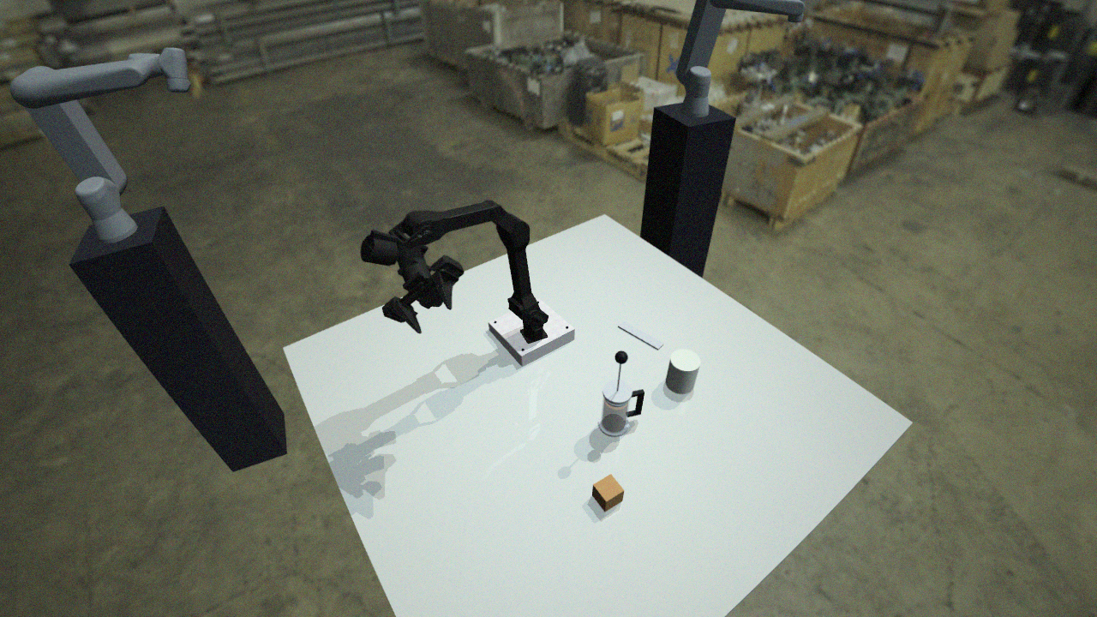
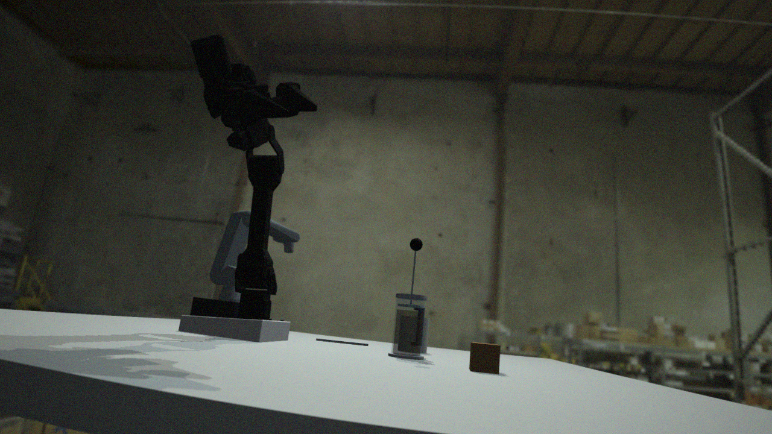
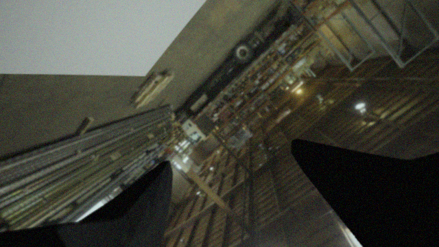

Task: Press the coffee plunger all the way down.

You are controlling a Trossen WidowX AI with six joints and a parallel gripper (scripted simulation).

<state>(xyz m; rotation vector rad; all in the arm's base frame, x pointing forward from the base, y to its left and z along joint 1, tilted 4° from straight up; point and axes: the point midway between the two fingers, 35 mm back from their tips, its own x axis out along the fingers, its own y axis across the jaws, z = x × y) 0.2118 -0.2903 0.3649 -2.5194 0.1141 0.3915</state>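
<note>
Plunger raised | gripper open, well apart, above table

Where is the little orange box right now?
In the top view, the orange box sits on the white table, nearer the camera than the coffee press, apart from it.
</note>
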